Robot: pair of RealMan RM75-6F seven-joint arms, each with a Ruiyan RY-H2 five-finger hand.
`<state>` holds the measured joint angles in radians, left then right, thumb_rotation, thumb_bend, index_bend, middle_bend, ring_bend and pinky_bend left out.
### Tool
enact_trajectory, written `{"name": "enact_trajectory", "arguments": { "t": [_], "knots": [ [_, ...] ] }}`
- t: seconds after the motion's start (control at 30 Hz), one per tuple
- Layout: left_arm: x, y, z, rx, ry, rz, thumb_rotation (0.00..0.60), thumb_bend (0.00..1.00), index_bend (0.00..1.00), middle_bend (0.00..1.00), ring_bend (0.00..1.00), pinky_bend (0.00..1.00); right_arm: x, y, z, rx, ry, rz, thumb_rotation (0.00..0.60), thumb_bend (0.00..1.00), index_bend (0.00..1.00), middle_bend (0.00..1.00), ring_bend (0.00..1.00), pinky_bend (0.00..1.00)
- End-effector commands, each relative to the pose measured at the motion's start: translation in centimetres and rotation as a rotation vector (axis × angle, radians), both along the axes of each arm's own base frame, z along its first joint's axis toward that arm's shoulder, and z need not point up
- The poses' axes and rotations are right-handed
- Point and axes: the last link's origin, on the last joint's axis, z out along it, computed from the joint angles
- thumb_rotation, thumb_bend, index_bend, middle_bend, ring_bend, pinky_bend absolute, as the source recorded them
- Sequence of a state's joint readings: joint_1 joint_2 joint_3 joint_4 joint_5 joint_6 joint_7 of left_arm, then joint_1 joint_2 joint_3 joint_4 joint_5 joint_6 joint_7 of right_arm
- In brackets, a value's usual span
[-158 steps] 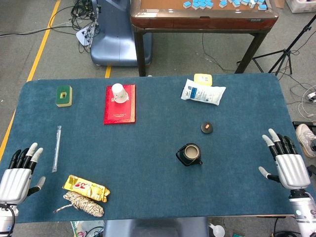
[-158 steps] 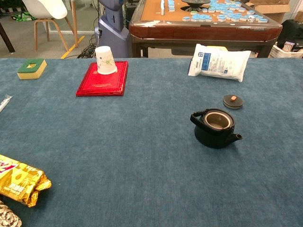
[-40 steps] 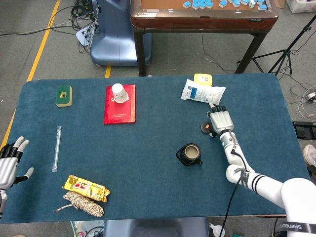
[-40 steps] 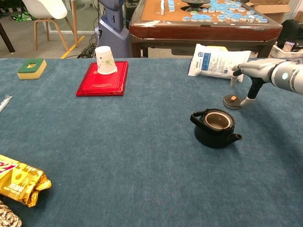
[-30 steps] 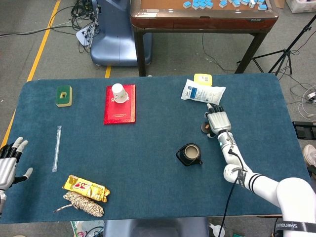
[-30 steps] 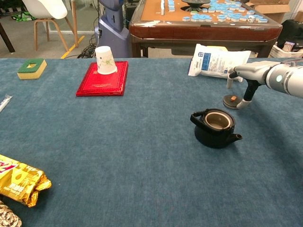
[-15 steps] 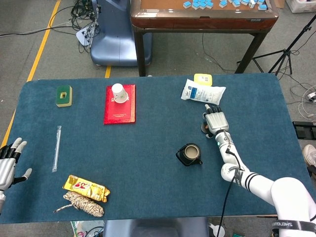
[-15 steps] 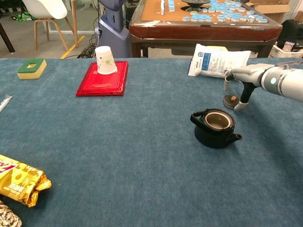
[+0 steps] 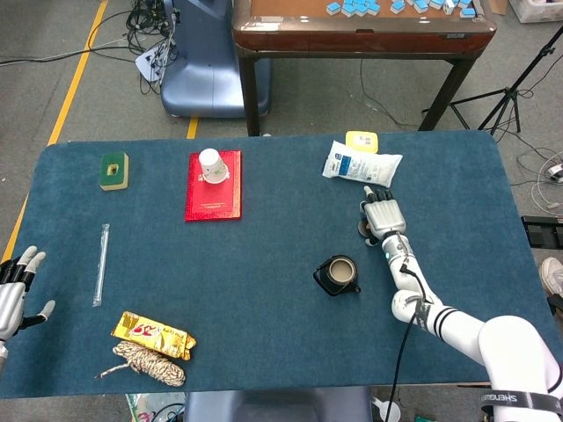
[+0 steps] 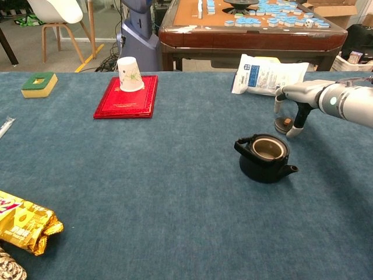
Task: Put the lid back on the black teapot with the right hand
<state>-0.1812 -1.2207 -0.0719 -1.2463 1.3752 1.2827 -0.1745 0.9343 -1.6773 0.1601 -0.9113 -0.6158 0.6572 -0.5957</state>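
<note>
The black teapot point(image 9: 338, 275) point(image 10: 265, 157) stands open on the blue table, spout toward the right in the chest view. Its small dark lid point(image 10: 285, 123) with an orange knob lies on the cloth just behind and right of the pot. My right hand point(image 9: 384, 215) point(image 10: 296, 100) hovers palm down over the lid, and the head view shows only a sliver of the lid point(image 9: 361, 229). A finger and the thumb point(image 10: 295, 125) reach down on either side of the lid, which still rests on the table. My left hand point(image 9: 12, 287) is open at the table's left edge.
A white packet point(image 9: 361, 163) point(image 10: 268, 74) lies just behind the right hand, with a yellow pad point(image 9: 361, 141) beyond it. A red book point(image 9: 213, 185) carries an upturned paper cup point(image 9: 211, 164). Green sponge point(image 9: 113, 170), plastic tube point(image 9: 102, 264), gold snack pack point(image 9: 152, 334) and rope point(image 9: 149, 362) lie left.
The right hand has come in from the table's right edge and down over the lid, and its finger and thumb have come closer around it. The lid and teapot have not moved.
</note>
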Motion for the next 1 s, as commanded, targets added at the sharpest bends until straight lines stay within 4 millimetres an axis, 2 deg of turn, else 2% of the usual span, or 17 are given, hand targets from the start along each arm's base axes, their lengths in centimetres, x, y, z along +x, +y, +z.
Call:
{"name": "enact_trajectory", "arguments": {
  "t": [0.03,1.0],
  "knots": [
    [-0.04,0.03,-0.02,-0.001,-0.001,0.0,0.6,0.3,0.0,0.0,0.0,0.0,0.08,-0.04,-0.04,0.0,-0.001,0.002,0.6,0.17,0.28,0.0,0.0,0.0],
    [-0.13,-0.06,0.02,0.001,-0.004,0.004,0.6,0.3,0.0,0.0,0.0,0.0,-0.21,0.02,-0.19,0.0,-0.001,-0.002,0.6,0.17,0.34,0.0,0.0,0.0]
  ]
}}
